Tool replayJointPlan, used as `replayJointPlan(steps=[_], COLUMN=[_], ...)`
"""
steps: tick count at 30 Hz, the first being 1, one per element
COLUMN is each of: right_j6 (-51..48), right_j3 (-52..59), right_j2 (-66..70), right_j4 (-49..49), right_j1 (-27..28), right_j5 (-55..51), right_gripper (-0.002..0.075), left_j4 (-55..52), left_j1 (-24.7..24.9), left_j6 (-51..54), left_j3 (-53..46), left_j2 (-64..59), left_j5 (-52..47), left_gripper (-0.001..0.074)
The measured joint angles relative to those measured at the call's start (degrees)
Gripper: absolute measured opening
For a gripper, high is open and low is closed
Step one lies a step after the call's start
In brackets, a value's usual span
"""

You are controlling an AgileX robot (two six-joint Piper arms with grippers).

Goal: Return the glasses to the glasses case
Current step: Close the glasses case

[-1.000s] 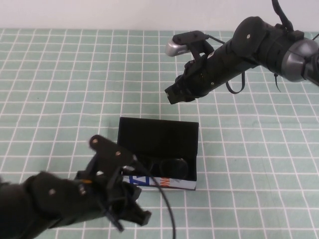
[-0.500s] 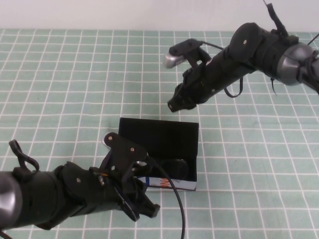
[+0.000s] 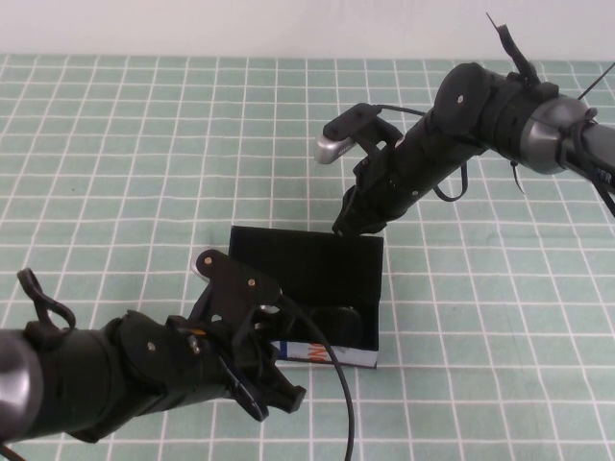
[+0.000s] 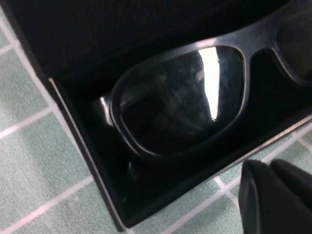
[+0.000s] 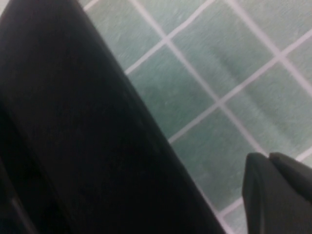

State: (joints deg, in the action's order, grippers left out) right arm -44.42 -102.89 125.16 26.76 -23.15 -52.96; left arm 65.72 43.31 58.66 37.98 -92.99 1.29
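The glasses case (image 3: 307,264) lies open in the middle of the table, lid up at the back, white printed front edge (image 3: 322,353) toward me. The dark-framed glasses (image 3: 332,322) lie inside it; the left wrist view shows one tinted lens (image 4: 183,100) in the black lining. My left gripper (image 3: 277,396) is shut and empty, just in front of the case's front left corner; it also shows in the left wrist view (image 4: 278,197). My right gripper (image 3: 348,223) is shut and empty, right behind the top edge of the lid (image 5: 73,136), near its right end.
The table is covered by a green cloth with a white grid (image 3: 115,163). A white wall runs along the far edge (image 3: 240,24). My left arm's cable (image 3: 336,403) hangs over the case's front.
My right gripper has come down and toward me, from well behind the case to its lid's top edge. My left gripper first moved right toward the case's front, then hardly moved.
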Motion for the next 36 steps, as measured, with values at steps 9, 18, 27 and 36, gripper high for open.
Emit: replayJointPlan(steps=[9,18,27,36], right_j6=[-3.66,-9.92,-9.56,-3.96], right_j3=[-3.17,-5.31,-5.41,-2.69], right_j2=[0.19,-0.02,-0.15,-0.28], right_j4=[1.51,7.98,10.15,7.94], right_j1=[0.00,0.00,-0.82,-5.97], right_j5=[-5.43,-14.37,-16.36,-16.38], right_gripper=[-0.0011,-0.0011,-0.0011,-0.0011], left_j4=[0.00,0.00,0.00,0.00], left_j1=[0.00,0.00,0.00,0.00], left_j6=[-0.12,-0.12,-0.12,-0.12], left_j3=[0.00,0.00,0.00,0.00], left_j2=[0.00,0.00,0.00,0.00], left_j5=[0.66,0.93,1.14,1.14], left_gripper=[-0.0002,-0.0002,-0.0002,-0.0002])
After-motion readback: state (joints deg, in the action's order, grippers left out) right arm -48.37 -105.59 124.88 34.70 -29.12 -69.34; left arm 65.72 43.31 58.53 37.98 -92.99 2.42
